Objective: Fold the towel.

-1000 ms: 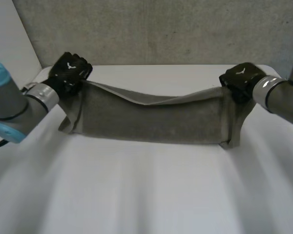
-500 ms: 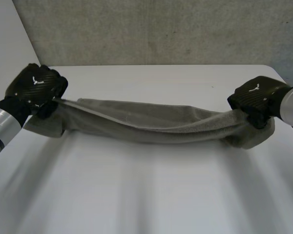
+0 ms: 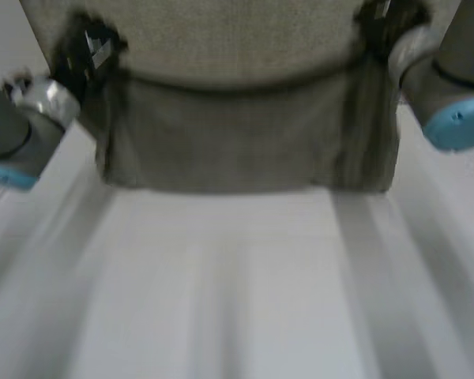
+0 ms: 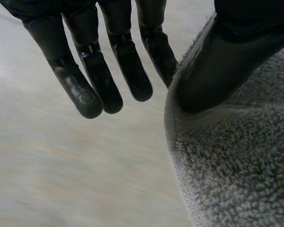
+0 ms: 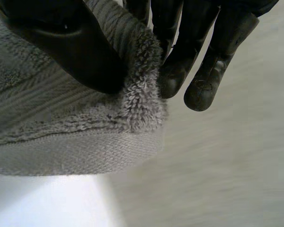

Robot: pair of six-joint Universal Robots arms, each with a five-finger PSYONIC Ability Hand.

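Nearest, toward 6 o'clock in the head view, the white table [image 3: 237,300] lay bare, with free room ahead of the cloth. Beyond it, toward 12 o'clock, the towel [image 3: 237,134] hung as a broad grey sheet, its long axis running from 9 to 3 o'clock and its lower hem level and close over the table. Whether the hem touched the surface could not be told. The sheet was held at its two upper corners: the left hand [image 3: 87,51] at about 10 o'clock and the right hand [image 3: 377,17] at about 1 o'clock, so the cloth fell toward 6 o'clock from both grips and sagged a little between them. In the left wrist view the thumb [image 4: 217,71] pressed on the pile at the towel's edge while the straight fingers [image 4: 128,71] lay behind it — a pinch, as I judged it. In the right wrist view the thumb [image 5: 61,42] clamped a corner against the fingers [image 5: 203,85] in the same way. Neither hand was nearer the cloth than the other, so the fold looked to depend on both corners travelling evenly, keeping the hem square to the table edge — an uneven drop would skew it. Farthest off, at 12 o'clock, stood a rough grey wall [image 3: 237,31].
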